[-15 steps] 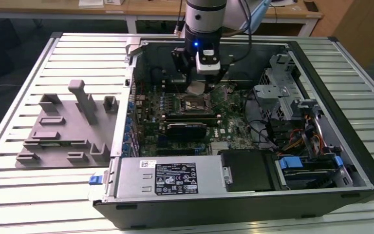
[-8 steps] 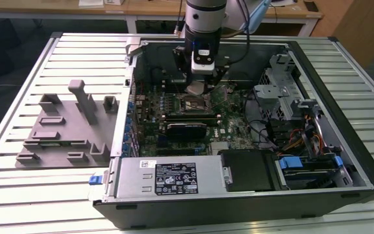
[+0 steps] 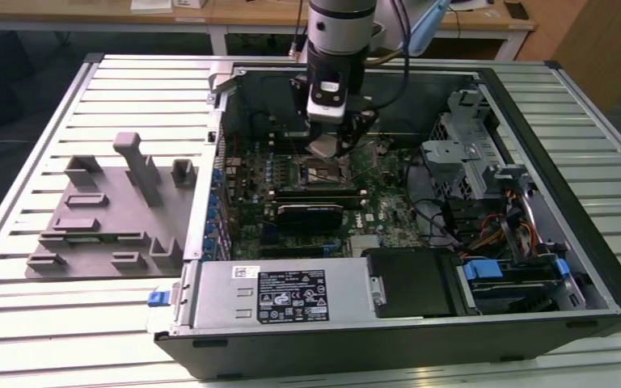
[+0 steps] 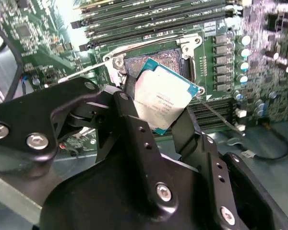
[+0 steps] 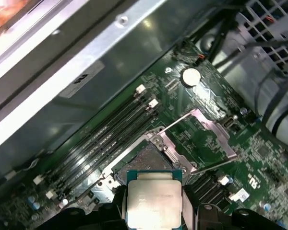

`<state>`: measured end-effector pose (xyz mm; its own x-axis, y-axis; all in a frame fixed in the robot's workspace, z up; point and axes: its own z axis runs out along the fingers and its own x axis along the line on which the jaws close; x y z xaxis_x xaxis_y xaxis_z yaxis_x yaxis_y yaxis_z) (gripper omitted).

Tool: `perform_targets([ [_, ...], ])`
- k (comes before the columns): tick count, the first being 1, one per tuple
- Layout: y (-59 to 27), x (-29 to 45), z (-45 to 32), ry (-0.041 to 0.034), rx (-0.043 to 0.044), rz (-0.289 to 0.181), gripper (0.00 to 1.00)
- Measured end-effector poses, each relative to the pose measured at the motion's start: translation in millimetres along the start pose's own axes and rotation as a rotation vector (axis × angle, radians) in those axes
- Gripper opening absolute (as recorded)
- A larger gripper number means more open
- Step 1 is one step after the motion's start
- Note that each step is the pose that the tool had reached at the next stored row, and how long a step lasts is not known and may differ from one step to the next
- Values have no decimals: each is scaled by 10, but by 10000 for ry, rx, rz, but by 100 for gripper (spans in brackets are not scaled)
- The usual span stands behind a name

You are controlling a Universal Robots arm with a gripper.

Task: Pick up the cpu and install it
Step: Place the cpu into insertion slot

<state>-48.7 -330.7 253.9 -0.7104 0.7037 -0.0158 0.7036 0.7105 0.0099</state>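
While the black two-finger gripper pinches opposite edges of the cpu, a small flat square chip with a silvery lid and a greenish rim, it holds the chip tilted just above the open square socket on the green motherboard. I cannot tell whether the chip's low corner touches the socket. In the first wrist view the cpu sits between the fingers at one edge of the socket.

The silvery hinged load plate lies flipped open beside the socket, with a thin wire lever raised over it. Long black memory slots run along two other sides of the socket.

Faint dark print covers the chip's lid.

In the exterior view the open black computer case surrounds the socket. A silver power supply box with a white printed label lies well apart from the socket. A grey plastic tray rests outside the case on the slatted metal table.
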Motion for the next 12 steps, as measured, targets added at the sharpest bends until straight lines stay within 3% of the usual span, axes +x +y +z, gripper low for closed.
perform_targets([
  [12,0,0,11,-22,34,2191,54],
])
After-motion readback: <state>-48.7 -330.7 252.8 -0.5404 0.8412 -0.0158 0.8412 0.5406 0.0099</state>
